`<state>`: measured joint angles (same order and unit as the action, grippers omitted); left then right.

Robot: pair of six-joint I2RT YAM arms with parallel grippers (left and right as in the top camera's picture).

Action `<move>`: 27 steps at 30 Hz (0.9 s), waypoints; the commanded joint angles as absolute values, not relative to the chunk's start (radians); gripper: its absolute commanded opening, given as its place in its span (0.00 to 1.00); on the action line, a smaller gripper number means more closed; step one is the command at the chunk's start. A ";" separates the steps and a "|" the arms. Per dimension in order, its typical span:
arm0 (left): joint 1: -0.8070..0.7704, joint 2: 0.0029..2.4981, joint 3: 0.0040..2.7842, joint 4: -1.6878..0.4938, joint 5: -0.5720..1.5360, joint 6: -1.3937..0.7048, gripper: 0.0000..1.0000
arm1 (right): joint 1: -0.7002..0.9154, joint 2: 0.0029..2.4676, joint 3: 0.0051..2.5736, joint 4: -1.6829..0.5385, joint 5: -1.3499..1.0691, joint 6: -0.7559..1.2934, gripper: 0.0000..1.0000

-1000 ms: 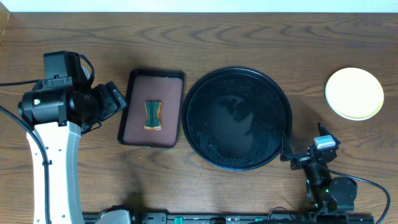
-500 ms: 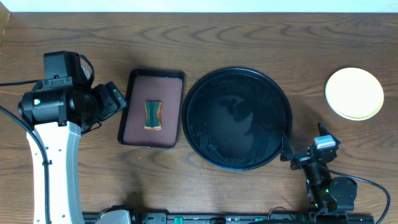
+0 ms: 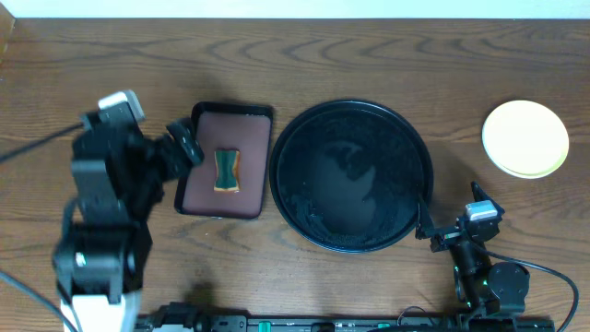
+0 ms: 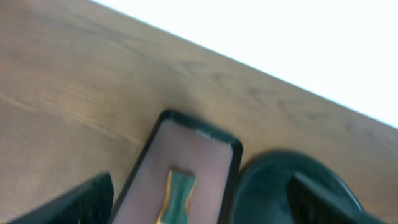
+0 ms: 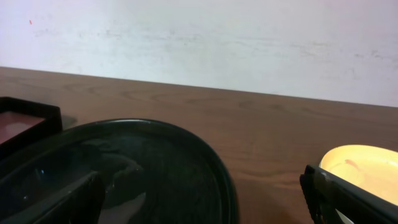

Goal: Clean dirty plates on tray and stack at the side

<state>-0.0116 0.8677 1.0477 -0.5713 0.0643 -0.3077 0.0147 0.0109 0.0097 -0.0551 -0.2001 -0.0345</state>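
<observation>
Robot test bench, lab-type room.
Dark wood-grain table set against a plain white wall. Left arm and right arm stand at the table's near edge, along a black equipment rail.

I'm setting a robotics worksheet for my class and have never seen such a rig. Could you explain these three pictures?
A two-armed robot sits at a wooden table. One picture looks down from above; the other two come from a camera on each wrist, so the dark shapes in their bottom corners are that arm's own fingers. On the table lie a large round black tray with no plates on it, a smaller rectangular tray holding a green-and-orange pad, and a pale yellow plate to one side. The left gripper and right gripper are open and hold nothing.
</observation>
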 commanded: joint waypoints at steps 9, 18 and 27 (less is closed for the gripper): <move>-0.019 0.399 0.494 -0.129 0.062 -0.253 0.90 | 0.020 0.006 0.006 -0.056 -0.191 -0.039 0.99; -0.019 0.043 0.220 0.019 0.058 -0.168 0.89 | 0.020 0.006 0.006 -0.056 -0.191 -0.039 0.99; -0.026 0.001 0.002 0.162 0.039 -0.168 0.90 | 0.020 0.006 0.006 -0.056 -0.191 -0.039 0.99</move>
<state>-0.0162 0.0113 0.0494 0.1486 0.0528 -0.1894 0.0147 0.0109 0.0097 -0.0555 -0.2005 -0.0345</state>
